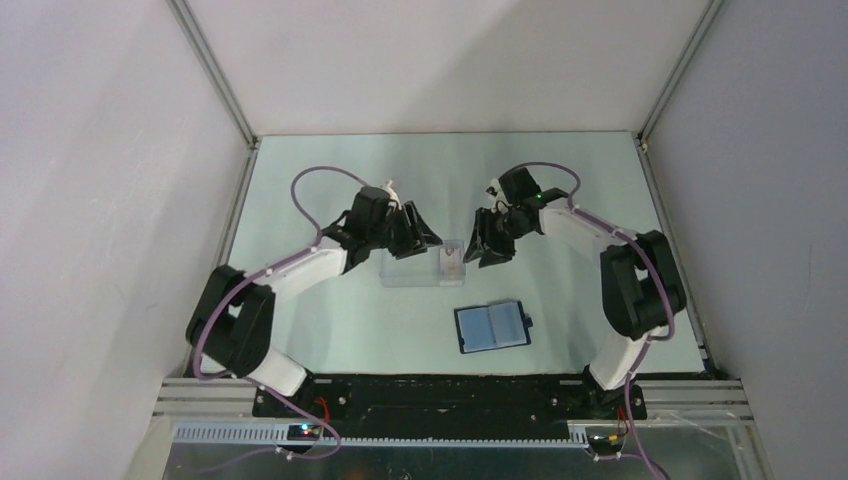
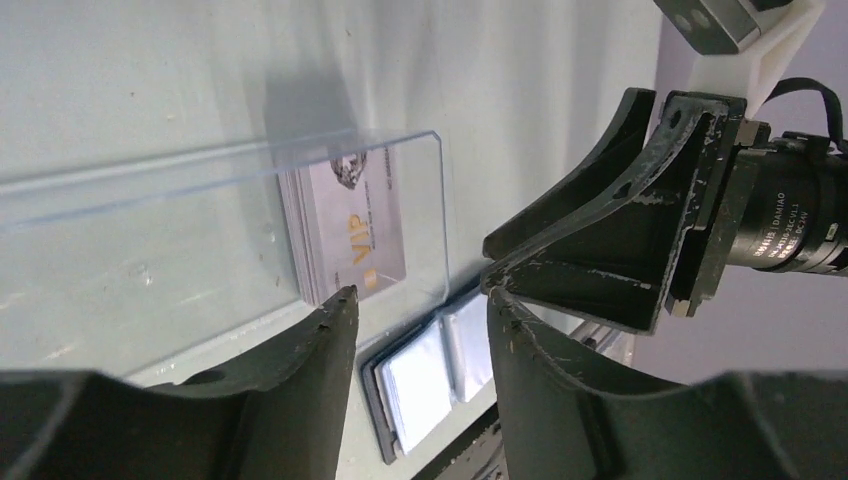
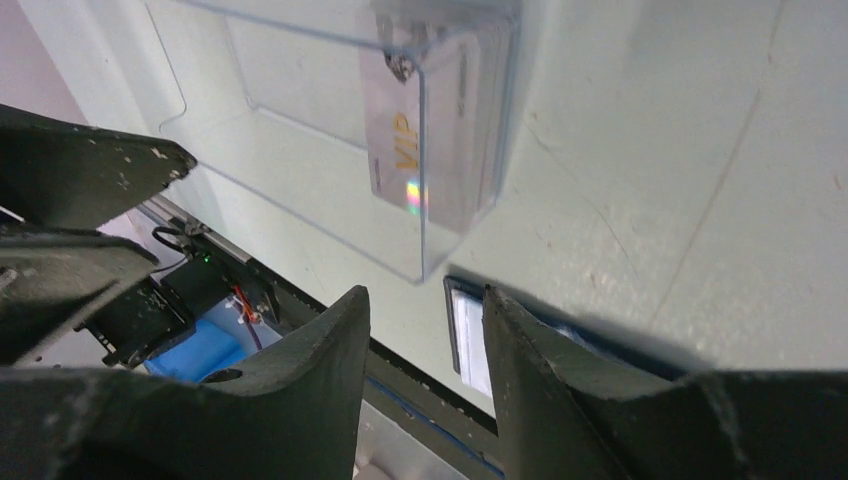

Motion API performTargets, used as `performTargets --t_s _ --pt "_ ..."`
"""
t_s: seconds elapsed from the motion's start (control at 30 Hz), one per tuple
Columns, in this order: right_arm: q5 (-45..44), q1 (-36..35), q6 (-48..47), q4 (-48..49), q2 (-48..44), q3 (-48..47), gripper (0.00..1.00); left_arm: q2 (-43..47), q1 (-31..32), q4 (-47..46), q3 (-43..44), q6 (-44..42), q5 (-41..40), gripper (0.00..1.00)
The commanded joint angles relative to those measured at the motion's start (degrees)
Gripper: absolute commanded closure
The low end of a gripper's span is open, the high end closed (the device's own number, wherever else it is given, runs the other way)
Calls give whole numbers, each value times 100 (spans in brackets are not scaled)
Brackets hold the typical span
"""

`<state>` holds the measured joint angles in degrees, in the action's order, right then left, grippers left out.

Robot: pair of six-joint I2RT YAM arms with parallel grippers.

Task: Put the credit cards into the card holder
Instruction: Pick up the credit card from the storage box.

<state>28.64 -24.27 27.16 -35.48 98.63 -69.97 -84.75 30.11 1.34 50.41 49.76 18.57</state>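
Note:
A stack of pale credit cards [image 1: 451, 260] marked VIP stands at the right end of a clear plastic box [image 1: 415, 268]; the cards also show in the left wrist view [image 2: 350, 232] and the right wrist view [image 3: 425, 160]. The navy card holder [image 1: 492, 326] lies open on the table nearer the arms, pale blue faces up; it shows in the left wrist view [image 2: 425, 375] and the right wrist view [image 3: 468, 340]. My left gripper [image 1: 430, 238] is open and empty over the box, just left of the cards. My right gripper [image 1: 484, 250] is open and empty just right of the cards.
The clear box [image 2: 200, 230] takes the table's middle. The enclosure's walls and metal frame posts [image 1: 215, 75] bound the table. A black base rail [image 1: 450, 395] runs along the near edge.

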Motion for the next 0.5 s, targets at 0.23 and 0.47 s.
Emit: performTargets --t_s 0.23,0.47 --pt "317 -52 178 192 1048 -833 65 -1420 -49 560 1096 -470 555 57" --pt "416 -92 155 259 1237 -834 71 -1798 -13 560 1261 -474 592 61"
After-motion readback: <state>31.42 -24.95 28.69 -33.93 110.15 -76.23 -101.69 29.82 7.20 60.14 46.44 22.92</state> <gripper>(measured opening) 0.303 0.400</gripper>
